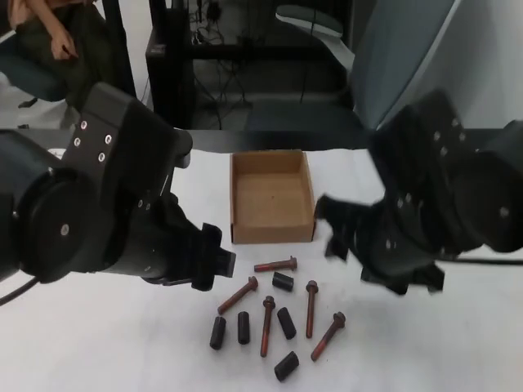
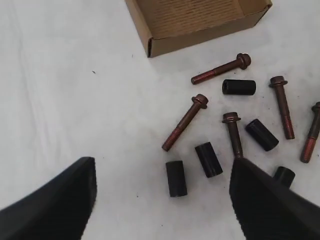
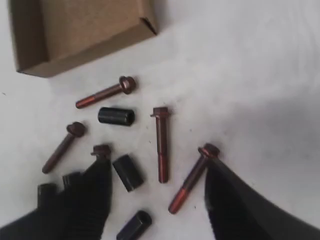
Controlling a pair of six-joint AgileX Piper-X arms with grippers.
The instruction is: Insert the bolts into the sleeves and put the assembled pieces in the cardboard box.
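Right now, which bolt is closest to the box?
The bolt lying along the box's front wall; the other four lie farther from it.

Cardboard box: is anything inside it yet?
In the high view the cardboard box shows only its bare floor, no assembled pieces. The strip just behind its near wall is hidden. The bolts and sleeves lie loose on the bench in front.

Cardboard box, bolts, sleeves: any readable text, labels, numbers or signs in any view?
None can be read.
The brown cardboard box shows plain walls and a plain floor, with no label.
The reddish-brown metal bolts and the short black cylindrical sleeves show no marking. Any stamp on the bolt heads is too small to tell.
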